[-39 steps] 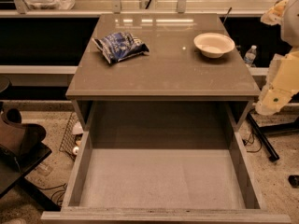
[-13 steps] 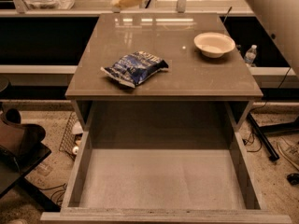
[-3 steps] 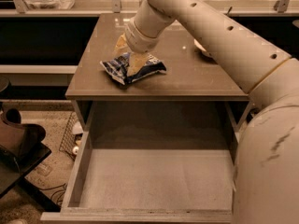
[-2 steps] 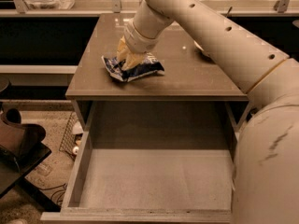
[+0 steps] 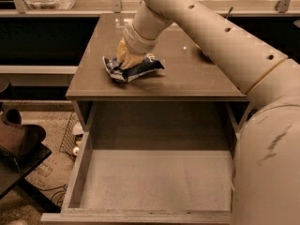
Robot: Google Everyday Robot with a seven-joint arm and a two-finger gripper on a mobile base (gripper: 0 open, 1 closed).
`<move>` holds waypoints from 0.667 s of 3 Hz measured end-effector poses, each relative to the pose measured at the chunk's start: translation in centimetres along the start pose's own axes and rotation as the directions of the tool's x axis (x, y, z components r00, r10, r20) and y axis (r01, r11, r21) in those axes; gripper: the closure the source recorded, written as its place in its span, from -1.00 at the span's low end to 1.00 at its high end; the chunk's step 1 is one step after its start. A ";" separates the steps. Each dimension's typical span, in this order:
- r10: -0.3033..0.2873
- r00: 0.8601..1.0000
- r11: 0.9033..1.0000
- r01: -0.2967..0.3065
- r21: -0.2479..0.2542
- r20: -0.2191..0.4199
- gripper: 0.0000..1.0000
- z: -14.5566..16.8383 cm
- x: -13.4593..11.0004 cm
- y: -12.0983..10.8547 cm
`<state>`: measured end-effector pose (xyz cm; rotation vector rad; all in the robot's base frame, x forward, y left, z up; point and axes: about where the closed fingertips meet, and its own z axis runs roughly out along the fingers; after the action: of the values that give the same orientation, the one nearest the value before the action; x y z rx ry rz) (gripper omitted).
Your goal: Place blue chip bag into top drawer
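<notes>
My gripper [image 5: 124, 62] is down on the left part of the blue chip bag [image 5: 142, 68], which lies on the cabinet top [image 5: 197, 78] near its front left. It is closed on the foil. Step in hand: secure the grasp. I should confirm a firm hold on the crinkled foil before lifting. I then raise the bag clear of the edge and carry it forward over the open top drawer [image 5: 154, 182] below.
</notes>
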<state>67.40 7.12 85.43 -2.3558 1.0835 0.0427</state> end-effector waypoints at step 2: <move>0.065 0.997 0.995 -0.061 0.083 -0.052 1.00 -8.6 1.5 1.6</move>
<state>65.63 1.03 91.65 -2.2618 1.1636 -0.0427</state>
